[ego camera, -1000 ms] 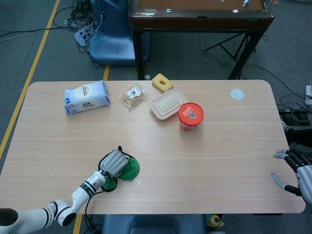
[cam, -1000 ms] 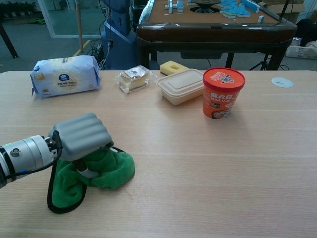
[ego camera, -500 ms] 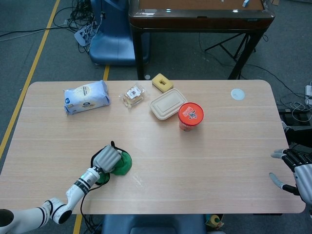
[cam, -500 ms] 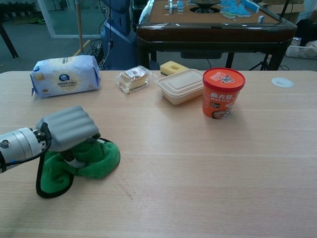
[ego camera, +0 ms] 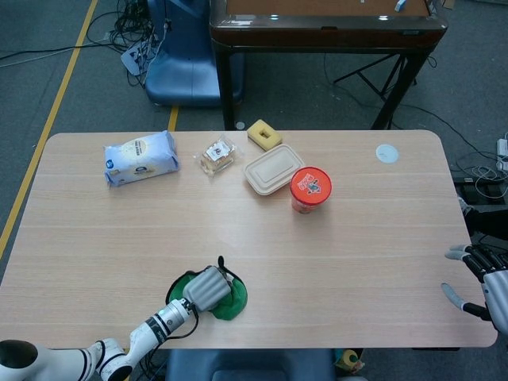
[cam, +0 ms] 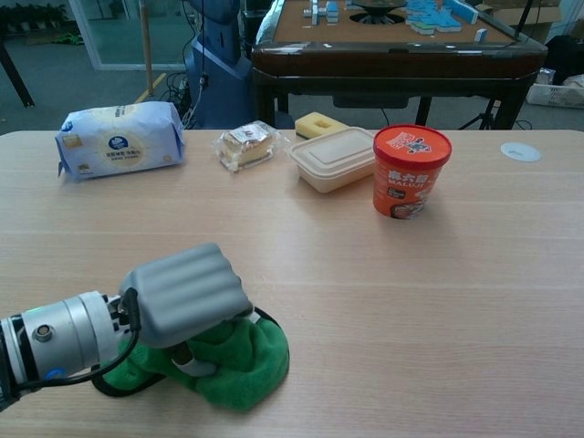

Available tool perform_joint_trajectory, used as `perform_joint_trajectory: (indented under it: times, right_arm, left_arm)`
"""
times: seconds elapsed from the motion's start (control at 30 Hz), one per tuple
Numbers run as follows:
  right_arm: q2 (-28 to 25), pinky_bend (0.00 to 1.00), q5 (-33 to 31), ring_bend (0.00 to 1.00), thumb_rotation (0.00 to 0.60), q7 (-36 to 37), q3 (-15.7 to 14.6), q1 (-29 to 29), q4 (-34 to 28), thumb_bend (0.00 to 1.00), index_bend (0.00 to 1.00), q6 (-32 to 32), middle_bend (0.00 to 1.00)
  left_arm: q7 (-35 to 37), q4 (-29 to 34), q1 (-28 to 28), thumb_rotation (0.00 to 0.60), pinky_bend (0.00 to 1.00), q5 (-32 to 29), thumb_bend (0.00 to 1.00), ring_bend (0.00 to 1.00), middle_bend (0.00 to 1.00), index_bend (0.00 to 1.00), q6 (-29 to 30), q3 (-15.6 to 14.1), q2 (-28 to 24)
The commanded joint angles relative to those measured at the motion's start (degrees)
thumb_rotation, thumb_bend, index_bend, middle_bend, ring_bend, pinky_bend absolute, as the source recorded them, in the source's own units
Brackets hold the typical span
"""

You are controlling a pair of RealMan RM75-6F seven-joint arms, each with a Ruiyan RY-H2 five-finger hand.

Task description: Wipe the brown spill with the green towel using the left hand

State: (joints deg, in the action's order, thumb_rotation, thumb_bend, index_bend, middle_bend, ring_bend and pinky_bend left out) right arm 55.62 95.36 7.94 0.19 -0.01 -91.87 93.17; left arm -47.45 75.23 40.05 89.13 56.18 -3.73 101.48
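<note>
The green towel (ego camera: pixel 232 300) (cam: pixel 245 363) lies bunched on the wooden table (ego camera: pixel 238 214) near its front edge, left of centre. My left hand (ego camera: pixel 207 289) (cam: pixel 185 292) holds a fold of it between fingers and thumb, and hides much of it. No brown spill shows on the wood in either view. My right hand (ego camera: pixel 484 284) hovers at the table's right edge with its fingers spread and nothing in it; it shows only in the head view.
At the back stand a red instant-noodle cup (ego camera: pixel 309 189) (cam: pixel 410 170), a beige lidded box (ego camera: pixel 274 168), a yellow sponge (ego camera: pixel 263 133), a wrapped snack (ego camera: pixel 216 154) and a white-blue bag (ego camera: pixel 140 157). A white disc (ego camera: pixel 386 153) lies back right.
My left hand has dragged the towel right and toward the table's front edge, after first sliding it left and away between the earlier frames. The right hand has barely moved.
</note>
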Motion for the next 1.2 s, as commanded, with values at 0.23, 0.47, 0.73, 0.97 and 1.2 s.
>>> perform_joint_trajectory:
  times: [0.23,0.47,0.73,0.97,1.2]
  right_arm:
    - [-0.12,0.32,0.10,0.25,0.600,-0.31,0.02,-0.21,-0.34,0.33,0.34,0.34,0.32]
    - [-0.19,0.32,0.31,0.25,0.600,-0.47,-0.01,-0.42,-0.59,0.33,0.34,0.69,0.32]
    - [-0.38,0.32,0.69,0.25,0.600,-0.60,0.00,-0.62,-0.82,0.33,0.34,1.19,0.32]
    - [-0.46,0.32,0.96,0.25,0.600,-0.56,0.08,-0.59,-0.85,0.33,0.34,1.37,0.32]
    - [-0.19,0.32,1.08,0.25,0.600,-0.31,0.16,-0.29,-0.68,0.33,0.34,1.04,0.32]
  left_arm:
    - [-5.39,-2.92,-0.21,0.600,0.88,-1.45,0.14,0.61,0.63,0.58,-0.41,1.66,3.35]
    - [-7.84,-8.52,-0.17,0.600,0.88,-4.58,0.14,0.61,0.63,0.58,0.41,5.39,5.21]
    - [-7.91,-13.33,0.29,0.600,0.88,-9.06,0.14,0.62,0.63,0.58,0.51,9.51,2.77]
    - [-6.30,-11.65,0.16,0.600,0.88,-11.89,0.14,0.62,0.63,0.58,3.39,13.60,-3.78]
    - [-2.02,-12.05,1.00,0.600,0.88,-15.03,0.14,0.61,0.63,0.58,5.50,18.05,-7.62]
